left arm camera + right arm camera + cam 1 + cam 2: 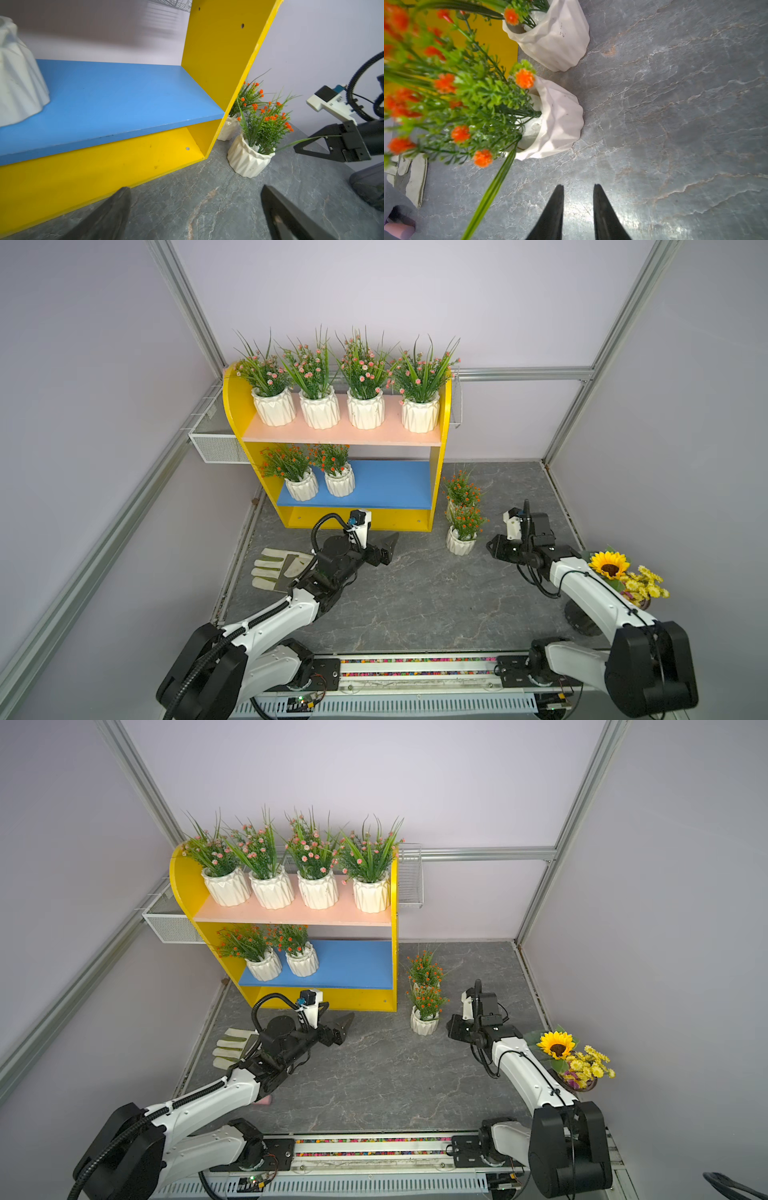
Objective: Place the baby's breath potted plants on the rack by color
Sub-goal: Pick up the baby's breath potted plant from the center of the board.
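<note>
Baby's breath potted plants: four pink ones [365, 410] along the rack's [232, 406] pink upper board [340, 435], two orange-red ones [302, 487] at the blue lower board's [386, 483] left. Two more upright on the grey tabletop [415, 597] just right of the rack, nearer pot [460, 545] before farther one [460, 489], a green blade reaching toward the right gripper [578, 185], narrowly parted, empty. Left gripper [195, 187] before the rack, spread wide, empty; work glove [276, 568] left, sunflower bouquet [611, 566] right.
</note>
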### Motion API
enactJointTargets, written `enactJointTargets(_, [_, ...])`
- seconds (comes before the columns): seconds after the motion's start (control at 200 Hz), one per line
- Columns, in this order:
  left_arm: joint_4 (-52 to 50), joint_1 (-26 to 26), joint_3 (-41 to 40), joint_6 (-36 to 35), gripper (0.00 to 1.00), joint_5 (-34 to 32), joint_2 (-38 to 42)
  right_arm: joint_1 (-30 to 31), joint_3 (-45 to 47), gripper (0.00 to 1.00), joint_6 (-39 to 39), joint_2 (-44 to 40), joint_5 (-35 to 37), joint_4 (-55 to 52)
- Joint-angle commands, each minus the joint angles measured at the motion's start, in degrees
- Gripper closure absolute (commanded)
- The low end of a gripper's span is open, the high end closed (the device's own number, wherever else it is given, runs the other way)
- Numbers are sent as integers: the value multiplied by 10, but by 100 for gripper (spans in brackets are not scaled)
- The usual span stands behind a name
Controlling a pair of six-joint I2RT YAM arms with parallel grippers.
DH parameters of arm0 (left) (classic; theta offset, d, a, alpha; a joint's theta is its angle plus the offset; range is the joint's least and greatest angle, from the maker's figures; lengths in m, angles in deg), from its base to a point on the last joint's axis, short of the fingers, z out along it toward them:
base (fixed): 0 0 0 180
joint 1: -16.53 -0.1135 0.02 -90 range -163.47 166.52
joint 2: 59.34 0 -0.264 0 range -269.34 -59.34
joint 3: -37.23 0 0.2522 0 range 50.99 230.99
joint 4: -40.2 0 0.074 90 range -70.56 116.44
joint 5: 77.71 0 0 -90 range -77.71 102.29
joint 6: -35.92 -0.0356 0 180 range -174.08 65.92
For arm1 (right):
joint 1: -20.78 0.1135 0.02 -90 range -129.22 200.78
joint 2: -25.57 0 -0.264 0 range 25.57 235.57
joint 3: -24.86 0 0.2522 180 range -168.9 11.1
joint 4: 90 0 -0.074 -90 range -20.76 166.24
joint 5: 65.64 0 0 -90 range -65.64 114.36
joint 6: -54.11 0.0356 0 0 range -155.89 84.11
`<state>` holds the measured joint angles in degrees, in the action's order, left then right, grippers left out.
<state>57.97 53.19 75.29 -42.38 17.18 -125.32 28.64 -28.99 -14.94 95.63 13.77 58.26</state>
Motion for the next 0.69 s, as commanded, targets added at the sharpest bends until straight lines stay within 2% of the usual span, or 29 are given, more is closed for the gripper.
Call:
enactJointTargets(0.0, [58,15,-13,-10,0,11,-24,-2,-16,72,-10,18,-8,27])
enactJointTargets(0.48, [116,47,-31,-15,0,50,-87,24,-76,71,-23,89,-5,33])
enactJointTargets(0.675, [98,55,-18,-15,0,49,-100,35,-99,68,-27,121,11,32])
enactJointTargets(0.69, [97,57,-17,-15,0,48,-101,50,-99,68,-27,123,13,32])
